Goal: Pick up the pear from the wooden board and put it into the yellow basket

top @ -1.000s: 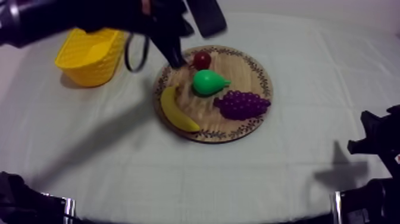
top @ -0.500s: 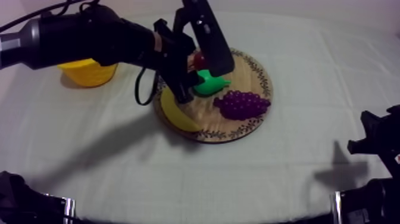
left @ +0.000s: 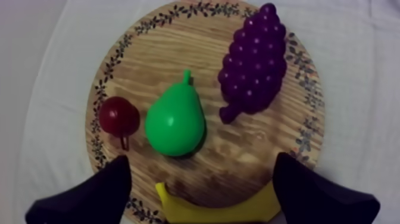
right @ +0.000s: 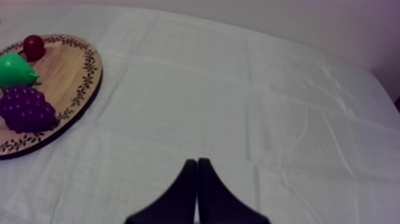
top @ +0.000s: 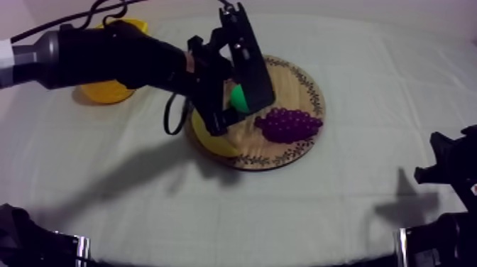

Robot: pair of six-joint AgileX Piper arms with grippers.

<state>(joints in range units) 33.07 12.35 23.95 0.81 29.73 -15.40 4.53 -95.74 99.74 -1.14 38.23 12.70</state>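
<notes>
The green pear [left: 175, 119] lies in the middle of the round wooden board [left: 149, 53], between a small red fruit [left: 118, 116] and purple grapes [left: 256, 59]. My left gripper [left: 199, 190] is open, its black fingers [left: 110, 187] wide apart with nothing between them. It hangs just short of the pear, over the banana [left: 220, 208]. In the top view the left gripper [top: 236, 110] hovers over the board [top: 302, 85] and covers most of the pear [top: 239, 98]. My right gripper [right: 196, 173] is shut over bare cloth, far from the board [right: 77, 71].
The yellow basket [top: 105, 91] stands left of the board, largely hidden behind my left arm. Grapes [top: 287, 124] and banana [top: 209, 138] lie on the board's near half. Open cloth spreads in front of and right of the board.
My left arm has swung from the board's far-left rim near the basket to above the pear. Its fingers have gone from shut to wide apart. The right arm has stayed still.
</notes>
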